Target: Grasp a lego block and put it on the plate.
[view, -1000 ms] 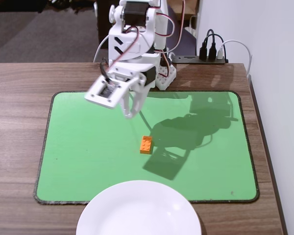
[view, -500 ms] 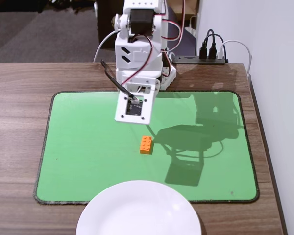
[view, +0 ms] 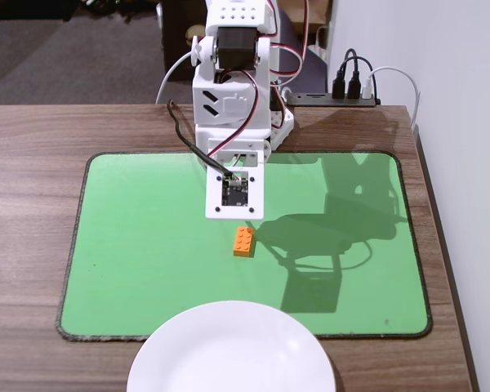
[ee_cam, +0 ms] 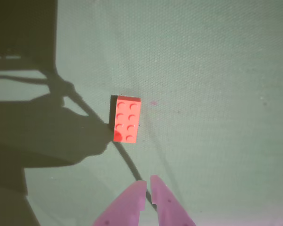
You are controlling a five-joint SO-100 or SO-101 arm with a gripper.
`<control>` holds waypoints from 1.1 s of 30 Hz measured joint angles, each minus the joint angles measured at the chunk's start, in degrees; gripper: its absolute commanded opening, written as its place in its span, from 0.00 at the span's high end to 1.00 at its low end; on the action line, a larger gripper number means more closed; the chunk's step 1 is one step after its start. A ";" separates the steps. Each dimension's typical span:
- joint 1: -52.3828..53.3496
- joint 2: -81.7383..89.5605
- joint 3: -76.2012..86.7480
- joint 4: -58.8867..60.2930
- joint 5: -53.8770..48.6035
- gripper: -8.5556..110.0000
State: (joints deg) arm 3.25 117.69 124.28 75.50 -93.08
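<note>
The orange lego block [view: 244, 241] lies flat on the green mat, studs up, just in front of the arm's white camera mount [view: 233, 192]. In the wrist view the block [ee_cam: 127, 119] sits left of centre, well above my gripper [ee_cam: 148, 180]. The two pink fingers [ee_cam: 132, 202] come in from the bottom edge, nearly touching at the tips, with nothing between them. The gripper hangs above the mat, clear of the block. The white plate [view: 231, 351] rests at the front edge of the table, overlapping the mat, with nothing on it. The fingers are hidden under the mount in the fixed view.
A green mat [view: 147, 245] covers the middle of the wooden table [view: 24, 212]. The arm's base stands at the back of the mat. A black power strip with plugs [view: 335, 100] lies at the back right. The table's right edge runs beside a white wall.
</note>
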 measured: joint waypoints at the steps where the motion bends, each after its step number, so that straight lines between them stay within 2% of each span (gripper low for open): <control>1: 0.00 -0.26 -0.18 0.00 0.00 0.80; 4: 0.62 -1.05 -0.35 0.00 -0.18 0.71; 7: 1.32 -2.29 -0.44 0.00 -0.53 0.67; 21: 3.52 -7.29 -0.53 -4.13 1.93 0.60; 33: 2.72 -11.60 -0.53 -7.21 3.34 0.60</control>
State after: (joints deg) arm 5.98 106.08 123.75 68.29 -89.74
